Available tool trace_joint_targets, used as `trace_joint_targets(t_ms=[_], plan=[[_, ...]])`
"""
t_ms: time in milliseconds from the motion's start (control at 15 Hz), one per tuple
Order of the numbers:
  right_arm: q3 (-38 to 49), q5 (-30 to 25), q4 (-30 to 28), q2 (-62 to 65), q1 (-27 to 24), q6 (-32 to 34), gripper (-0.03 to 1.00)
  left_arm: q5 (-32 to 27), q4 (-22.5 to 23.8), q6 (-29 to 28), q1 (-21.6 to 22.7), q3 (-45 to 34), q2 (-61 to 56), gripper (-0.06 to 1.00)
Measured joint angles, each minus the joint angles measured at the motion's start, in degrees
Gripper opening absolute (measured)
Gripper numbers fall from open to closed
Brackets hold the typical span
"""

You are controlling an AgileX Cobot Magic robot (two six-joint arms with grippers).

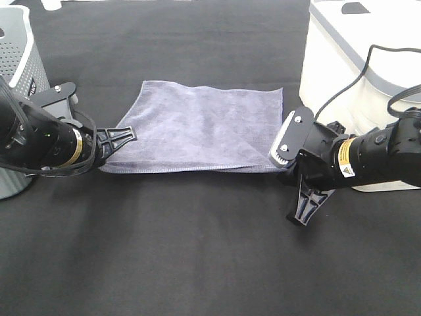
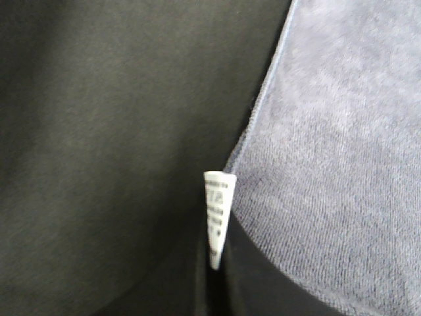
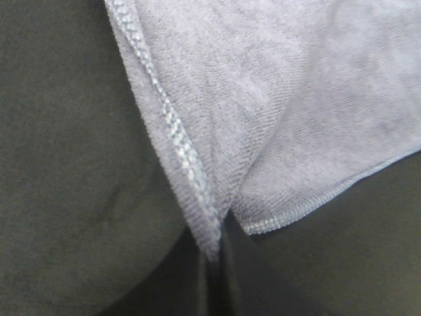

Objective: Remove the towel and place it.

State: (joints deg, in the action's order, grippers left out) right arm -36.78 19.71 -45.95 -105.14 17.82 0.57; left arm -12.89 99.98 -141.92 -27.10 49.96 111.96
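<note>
1. Left gripper (image 1: 126,138): fingers pressed together, pinching the towel (image 1: 197,125) at its near-left corner.
2. Left wrist view only: a small white tag (image 2: 217,220) stands on edge at that corner. Its lower end runs into the narrow gap between the dark fingers. The exterior view does not resolve the tag.
3. Right gripper (image 3: 217,280): closed on the towel's near-right corner. The right wrist view shows two stitched hems converging into the pinch, with the cloth gathered in a fold. In the exterior view this pinch is hidden behind a black camera mount (image 1: 289,138).
4. Towel: spread out between the two grippers, near edge drawn straight from one to the other. A dark shadow line runs under that edge; cannot tell whether it clears the surface.
5. Surface: matte black table (image 1: 197,263), which fills the background of both wrist views.
6. Left of the towel and apart from it: grey perforated basket (image 1: 20,39). Right of the towel: white box (image 1: 348,59) with a black cable (image 1: 395,47) across it.
</note>
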Motion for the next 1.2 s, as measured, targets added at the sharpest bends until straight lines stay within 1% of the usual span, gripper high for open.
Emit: trace_joint_targets(t_ms=[67,133,200,267,333,400,467,533,600,667,733,800,933,1000,1067,1133,1200], plan=[[0.0,0.0,0.0,-0.2,0.0,0.0,0.02,0.0,0.0,0.5,0.0,-0.1,0.0,0.04],[0.0,0.0,-0.1,-0.2,0.0,-0.1,0.08,0.0,0.0,1.4,0.0,-0.1,0.0,0.12],[0.0,0.0,-0.9,-0.2,0.0,-0.1,0.19,0.0,0.0,2.5,0.0,-0.1,0.0,0.25],[0.0,0.0,-1.8,-0.2,0.0,-0.1,0.33,0.0,0.0,3.7,0.0,-0.1,0.0,0.41],[0.0,0.0,-2.5,-0.2,0.0,-0.1,0.50,0.0,0.0,4.4,0.0,-0.1,0.0,0.56],[0.0,0.0,-2.6,-0.2,0.0,-0.1,0.61,0.1,0.0,4.8,0.0,-0.1,0.0,0.68],[0.0,-0.2,-2.6,0.0,0.0,-0.1,0.67,0.5,0.0,4.9,0.0,-0.1,0.0,0.76],[0.1,-2.2,-2.8,2.7,0.0,-0.2,0.70,3.5,0.0,4.9,0.0,-0.1,-0.8,0.80],[0.1,-2.2,-2.8,2.7,0.0,-0.2,0.70,3.5,0.0,4.9,0.0,-0.1,-0.8,0.80],[0.2,-3.2,-2.8,9.6,0.0,-0.2,0.71,5.3,-0.1,5.2,0.0,-0.2,-3.9,0.81],[0.2,-3.1,-2.9,14.3,0.0,-0.6,0.71,5.4,-0.1,6.2,0.0,0.3,-6.2,0.81],[0.2,-2.8,-2.9,18.6,0.0,-1.0,0.71,5.4,-0.1,8.0,0.0,1.7,-8.7,0.81],[-0.9,-2.6,-2.5,26.2,0.0,-1.1,0.71,5.4,-0.1,12.8,0.0,7.3,-12.1,0.81],[-2.0,-3.0,-1.3,29.0,0.0,-1.1,0.71,5.4,-0.1,15.2,0.0,10.5,-12.9,0.81],[-3.6,-3.7,1.2,31.3,0.0,-1.3,0.71,5.3,-0.1,17.8,0.0,13.8,-13.5,0.81],[-5.4,-5.1,4.5,32.8,0.0,-1.9,0.70,4.3,-0.1,20.6,0.0,17.3,-13.6,0.80],[-8.0,-7.4,7.8,33.8,0.0,-2.9,0.70,1.9,-0.1,24.6,0.0,20.6,-13.7,0.80]])
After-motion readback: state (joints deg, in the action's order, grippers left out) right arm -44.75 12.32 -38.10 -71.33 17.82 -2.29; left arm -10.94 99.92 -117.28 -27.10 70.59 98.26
